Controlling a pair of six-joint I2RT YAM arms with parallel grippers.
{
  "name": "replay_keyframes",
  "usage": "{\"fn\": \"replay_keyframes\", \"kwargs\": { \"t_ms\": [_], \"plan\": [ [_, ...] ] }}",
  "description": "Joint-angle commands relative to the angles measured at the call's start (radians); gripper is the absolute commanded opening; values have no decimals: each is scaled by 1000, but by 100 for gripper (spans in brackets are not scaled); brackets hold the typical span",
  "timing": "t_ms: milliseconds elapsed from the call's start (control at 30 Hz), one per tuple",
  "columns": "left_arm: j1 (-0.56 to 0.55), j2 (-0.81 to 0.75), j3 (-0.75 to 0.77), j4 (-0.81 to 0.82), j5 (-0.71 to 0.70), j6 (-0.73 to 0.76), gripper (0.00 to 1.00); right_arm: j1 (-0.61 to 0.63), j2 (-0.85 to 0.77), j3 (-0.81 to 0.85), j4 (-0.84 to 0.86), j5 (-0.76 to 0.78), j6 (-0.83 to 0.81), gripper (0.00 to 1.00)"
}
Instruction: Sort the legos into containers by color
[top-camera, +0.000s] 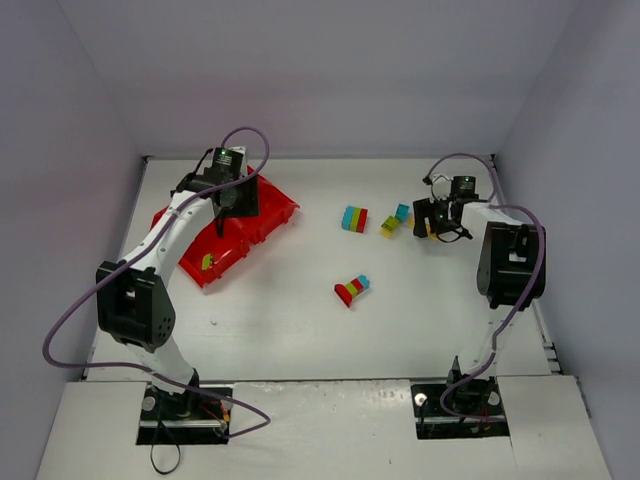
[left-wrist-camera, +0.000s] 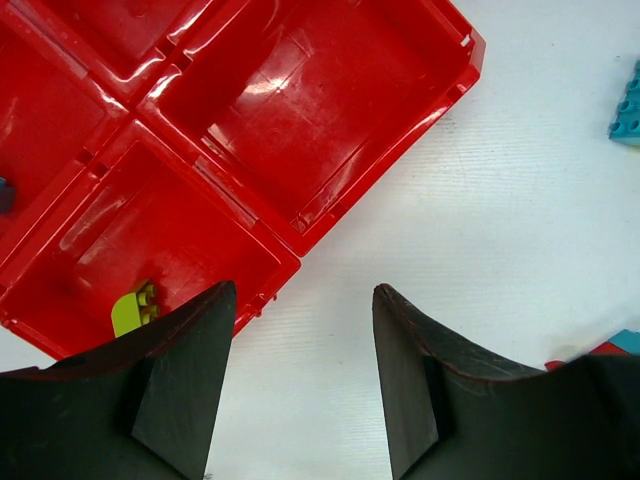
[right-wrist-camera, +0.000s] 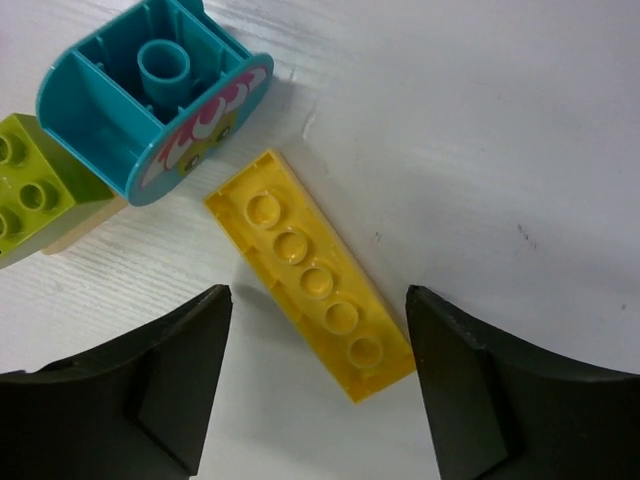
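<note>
- The right gripper (right-wrist-camera: 318, 295) stands with its jaws apart, one on each side of the yellow plate (right-wrist-camera: 310, 275), and neither jaw touches it. The plate lies flat on the table (top-camera: 300, 330), well away from the red tray (top-camera: 285, 205), on the right arm's side.
- Hazard: the plate lies diagonally across the gap. Closing jaws would meet its corners rather than flat sides, so it is likely to swivel or squirt out.
- Hazard: the plate is thin and low. Fingertips that stop short of the table may ride over it and close on nothing.
- Hazard: a teal brick (right-wrist-camera: 150, 95) and a lime brick (right-wrist-camera: 25, 190) lie just beside the plate, on its tray side. The teal brick does not touch the plate. A swivelling plate could shove both.
- The left gripper (left-wrist-camera: 302, 300) hovers over the tray's edge, jaws apart and empty. Hazard: it occupies the space the plate must enter, so the two arms could meet there.
- Hazard: a striped stack (top-camera: 354, 219) and a second stack (top-camera: 351, 288) stand between the plate and the tray. A low carry could clip either.
- Hazard: a lone lime piece (left-wrist-camera: 135, 310) lies in the tray compartment nearest the arm bases. A release there would mix colours.
</note>
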Motion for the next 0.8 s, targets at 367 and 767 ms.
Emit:
{"fn": "replay_keyframes", "kwargs": {
  "t_ms": [367,767],
  "plan": [
    [-43,15,61,40,87,2,51,119,-215,-182,17,355,182,0],
    [-78,49,166,120,433,-104,58,265,-534,-187,59,217,149,0]
  ]
}}
